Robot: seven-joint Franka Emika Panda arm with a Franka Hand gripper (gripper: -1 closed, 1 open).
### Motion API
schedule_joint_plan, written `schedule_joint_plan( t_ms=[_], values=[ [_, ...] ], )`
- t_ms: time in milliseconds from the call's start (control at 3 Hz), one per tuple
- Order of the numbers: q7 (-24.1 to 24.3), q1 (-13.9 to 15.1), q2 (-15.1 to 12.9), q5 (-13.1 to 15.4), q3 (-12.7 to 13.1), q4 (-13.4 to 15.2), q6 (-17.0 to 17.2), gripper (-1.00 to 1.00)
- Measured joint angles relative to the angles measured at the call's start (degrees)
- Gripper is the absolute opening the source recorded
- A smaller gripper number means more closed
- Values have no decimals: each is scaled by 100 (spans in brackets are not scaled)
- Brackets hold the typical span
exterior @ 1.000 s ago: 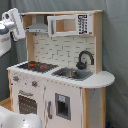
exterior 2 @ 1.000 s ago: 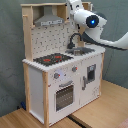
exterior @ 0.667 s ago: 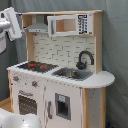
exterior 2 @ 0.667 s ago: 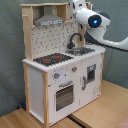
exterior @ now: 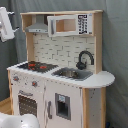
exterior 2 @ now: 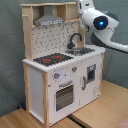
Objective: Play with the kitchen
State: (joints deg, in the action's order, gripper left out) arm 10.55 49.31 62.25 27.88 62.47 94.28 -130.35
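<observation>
The kitchen (exterior: 60, 75) stands upright on a wooden floor (exterior 2: 100, 107) in front of a grey curtain (exterior: 116, 45). The arm (exterior 2: 100, 22) is up high beside its top shelf. In the second exterior view the arm's white body with a blue light sits at the second exterior view's right of the upper shelf, above the sink (exterior 2: 82, 50) end. In the first exterior view a white part of the arm (exterior: 6, 22) shows at the first exterior view's left edge, level with the hood (exterior: 37, 26) and apart from it. I can see the tool itself there: it is open, and it has hold of nothing.

Counting what the kitchen carries: one black faucet (exterior: 85, 59) curving over one steel sink, and one black stovetop (exterior: 36, 65) with two red rings. There is one grey hood and one microwave (exterior: 70, 24) with a dark keypad on the top shelf. One oven door (exterior 2: 64, 95) is below the stovetop, with knobs above it, and one cupboard door (exterior: 62, 106) is beside it. The backsplash (exterior: 60, 50) is white with a dotted pattern.
</observation>
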Motion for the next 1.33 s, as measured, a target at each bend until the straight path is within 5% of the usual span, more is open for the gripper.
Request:
schedule_joint_plan(
  t_ms=[333, 1333],
  values=[
    [1, -319, 177, 62, -95, 169, 392, 100],
    [-7, -1184, 971, 156, -617, 1359, 1087, 100]
  ],
)
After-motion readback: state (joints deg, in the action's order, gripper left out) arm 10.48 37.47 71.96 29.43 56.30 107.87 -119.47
